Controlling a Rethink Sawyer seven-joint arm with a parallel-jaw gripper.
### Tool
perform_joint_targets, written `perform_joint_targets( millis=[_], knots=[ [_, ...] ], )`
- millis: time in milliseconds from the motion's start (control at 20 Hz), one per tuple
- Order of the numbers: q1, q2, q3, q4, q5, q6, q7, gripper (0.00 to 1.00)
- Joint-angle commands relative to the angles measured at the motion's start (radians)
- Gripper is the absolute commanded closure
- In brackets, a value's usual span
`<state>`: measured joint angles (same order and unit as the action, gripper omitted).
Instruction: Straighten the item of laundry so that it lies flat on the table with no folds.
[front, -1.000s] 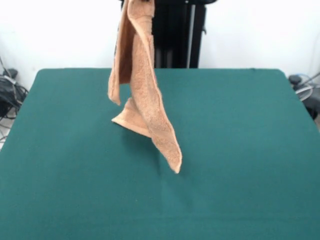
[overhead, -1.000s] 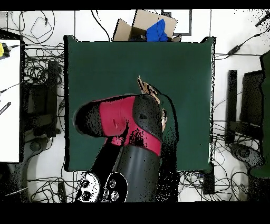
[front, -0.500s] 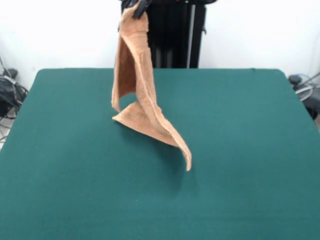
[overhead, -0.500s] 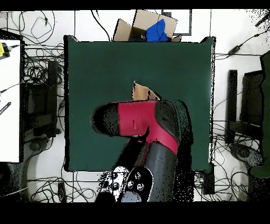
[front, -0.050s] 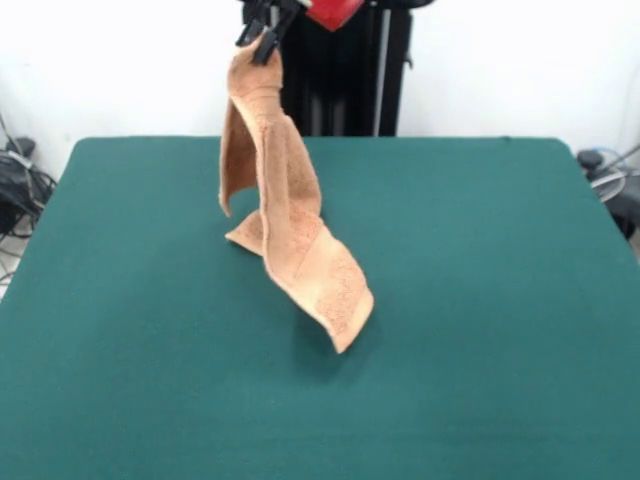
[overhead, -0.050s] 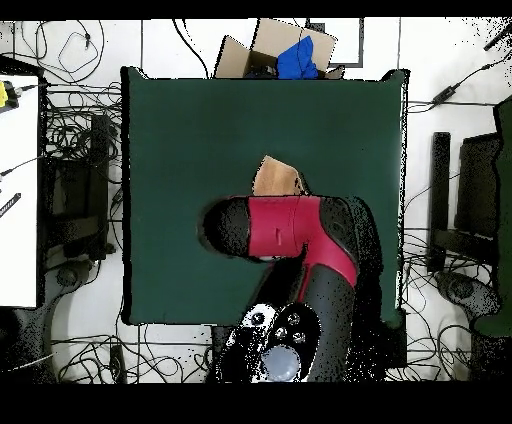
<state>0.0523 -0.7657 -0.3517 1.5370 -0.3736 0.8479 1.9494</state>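
One corner of the towel is pinched in our end effector, clamped tight on the cloth. We judge this the laying-down step: next we should drag sideways while lowering, so the cloth unrolls without creasing. Below the end effector the towel hangs lengthwise, nearly vertical, twisted and folded, its lower end touching the surface and curling toward the camera.

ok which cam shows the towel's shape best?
Front view: the towel hangs from the hand, folded lengthwise, lower end on the table. Overhead shows only a tan patch beside the arm.
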Motion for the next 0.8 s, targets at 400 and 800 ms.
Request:
perform_joint_targets(
  millis=[400,800],
  knots=[
    [0.258,0.149,-0.172,-0.099,-0.101,0.095,0.333,1.00],
    [0.344,0.213,-0.237,-0.118,-0.018,0.122,0.373,1.00]
  ],
)
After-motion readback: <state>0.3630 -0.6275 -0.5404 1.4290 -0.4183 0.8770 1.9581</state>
